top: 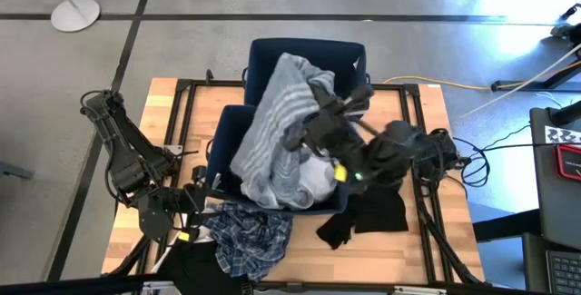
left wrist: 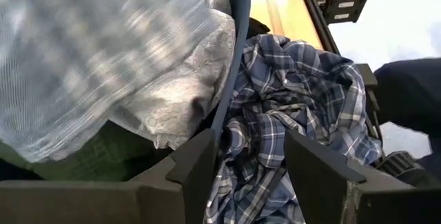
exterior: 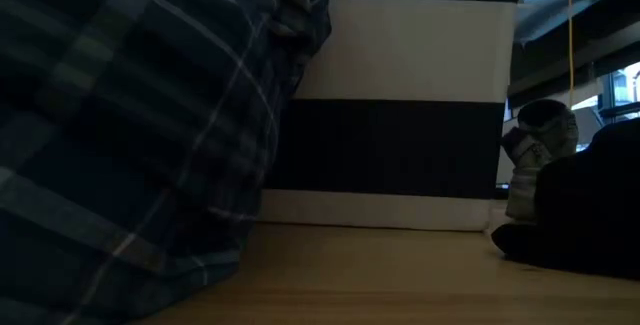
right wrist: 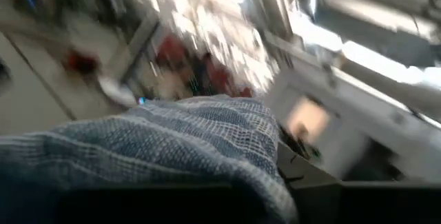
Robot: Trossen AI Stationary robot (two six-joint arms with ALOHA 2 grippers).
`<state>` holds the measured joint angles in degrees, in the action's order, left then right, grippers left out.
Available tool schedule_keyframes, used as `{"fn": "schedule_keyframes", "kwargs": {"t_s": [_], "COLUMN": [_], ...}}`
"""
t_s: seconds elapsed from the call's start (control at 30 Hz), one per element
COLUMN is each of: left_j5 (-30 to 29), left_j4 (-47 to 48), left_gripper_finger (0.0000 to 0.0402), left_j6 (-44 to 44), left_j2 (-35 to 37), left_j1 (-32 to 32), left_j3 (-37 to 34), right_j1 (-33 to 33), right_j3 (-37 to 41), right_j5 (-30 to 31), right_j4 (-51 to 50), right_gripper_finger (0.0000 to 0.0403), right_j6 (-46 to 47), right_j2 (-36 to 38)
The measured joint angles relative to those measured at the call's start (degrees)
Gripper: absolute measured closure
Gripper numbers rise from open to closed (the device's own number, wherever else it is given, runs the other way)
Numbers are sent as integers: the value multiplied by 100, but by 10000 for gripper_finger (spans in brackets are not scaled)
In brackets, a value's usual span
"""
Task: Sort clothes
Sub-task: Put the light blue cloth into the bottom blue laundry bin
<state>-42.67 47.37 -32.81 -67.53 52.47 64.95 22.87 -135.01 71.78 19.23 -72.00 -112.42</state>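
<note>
A pale grey-blue striped garment (top: 272, 122) is draped over two navy bins, the far one (top: 340, 54) and the near one (top: 218, 145). My right gripper (top: 313, 118) is above them, shut on that garment (right wrist: 172, 141). A white garment (top: 313, 181) and an olive green one (left wrist: 103, 158) lie in the near bin. A dark blue plaid shirt (top: 250, 236) lies crumpled on the table against the bin's near wall. My left gripper (left wrist: 251, 176) hangs open just over the plaid shirt (left wrist: 296, 93), beside the bin wall (left wrist: 231, 65). A black garment (top: 368, 218) lies on the table at the near right. My right gripper is shut on the striped garment near its bunched middle (top: 304, 104), coming from the table's right side, roughly level. The cloth (right wrist: 207, 124) lies over the fingers and hides the place of contact. The garment is raised there and trails down slack over both bins.
The bin's navy and white wall (exterior: 400, 115) stands on the table between the plaid shirt (exterior: 120, 145) and the black garment (exterior: 590, 205). Bare wood (top: 427, 240) lies at the near right corner. Metal frame rails (top: 182, 104) run along the table's edges.
</note>
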Motion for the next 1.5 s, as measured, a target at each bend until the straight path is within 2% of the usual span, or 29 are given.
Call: {"fn": "schedule_keyframes", "kwargs": {"t_s": [0.07, 0.13, 0.2, 0.27, 0.33, 0.47, 0.57, 0.67, 0.87, 1.0, 1.33, 1.5], "left_j5": [1, 1, 1, 1, 1, 1, -1, -8, -86, -101, -155, -165], "left_j4": [2, 1, 3, 1, 1, -2, -2, -4, -24, -37, -39, -39], "left_gripper_finger": [236, 236, 236, 236, 236, 236, 236, 236, 236, 236, 236, 236], "left_j6": [28, 28, 30, 28, 27, 1, -3, -5, 6, 8, 24, 24], "left_j2": [0, 0, 0, 0, 0, 0, 0, 0, -2, -2, -7, -7], "left_j1": [0, 1, 2, 0, 0, 0, 0, 0, 0, 0, 0, 0], "left_j3": [0, 0, 0, 0, 0, 0, 0, 0, 0, 0, 0, 0], "right_j1": [-81, -126, -124, -117, -118, -277, -443, -520, -629, -835, -1441, -1560], "right_j3": [61, 126, 179, 247, 282, 292, 292, 458, 1210, 1798, 3342, 3812], "right_j5": [384, 516, 534, 387, -39, -1837, -2909, -3419, -3911, -4273, -5611, -5918], "right_j4": [-629, -1448, -2421, -3509, -4766, -6879, -8018, -8664, -8551, -7808, -5450, -5130], "right_gripper_finger": [378, 376, 375, 374, 374, 382, 388, 383, 365, 363, 361, 332], "right_j6": [404, 1003, 1708, 2792, 4193, 6773, 8021, 8707, 9007, 9021, 9025, 9226], "right_j2": [0, 0, -9, -9, -7, -13, -26, -60, -68, -68, -68, -63]}}
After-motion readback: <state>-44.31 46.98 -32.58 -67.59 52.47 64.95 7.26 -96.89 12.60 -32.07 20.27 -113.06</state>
